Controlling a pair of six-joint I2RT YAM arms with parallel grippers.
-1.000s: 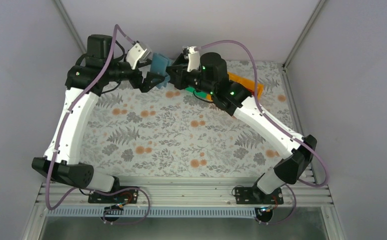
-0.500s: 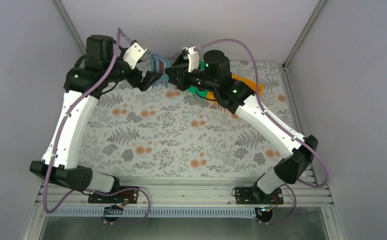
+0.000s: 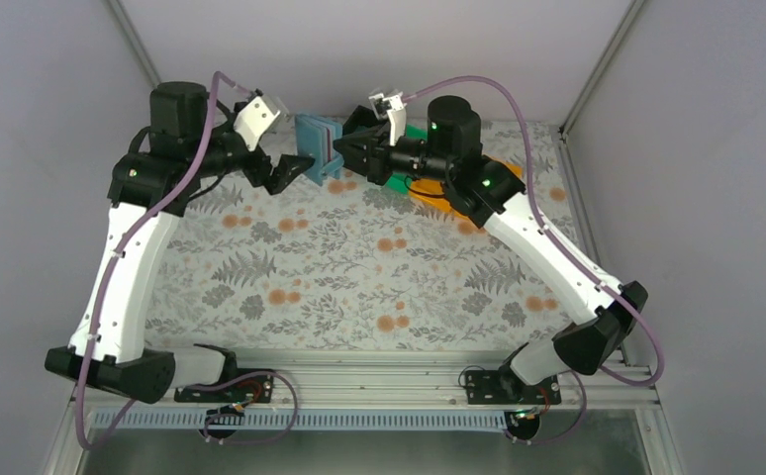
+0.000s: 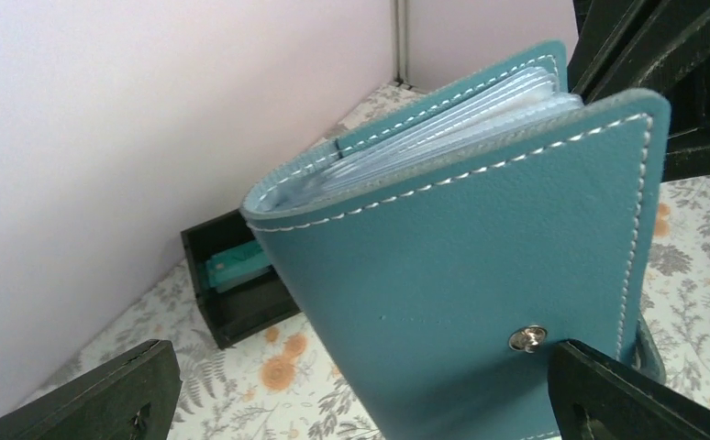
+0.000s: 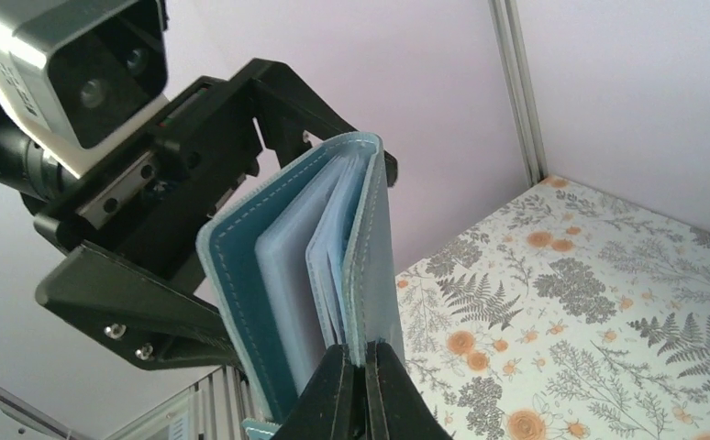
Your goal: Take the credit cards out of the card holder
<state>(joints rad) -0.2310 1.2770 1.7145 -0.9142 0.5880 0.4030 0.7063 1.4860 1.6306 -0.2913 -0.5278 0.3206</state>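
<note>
One card holder [image 3: 318, 145] clamped in right gripper [image 5: 362, 356], left gripper [image 4: 356, 390] splayed empty, left wrist view shows one black bin [image 4: 241, 312], one teal card [image 4: 237, 264] inside.

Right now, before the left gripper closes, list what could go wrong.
1. The right gripper seems to pinch only one cover's edge of the card holder, which is held in the air; a tug could pull it free and drop it.
2. The left gripper stands open in front of the holder; closing would likely catch no card, and nothing visibly sticks out to grab.
3. The two grippers sit very close, so they may collide.
</note>
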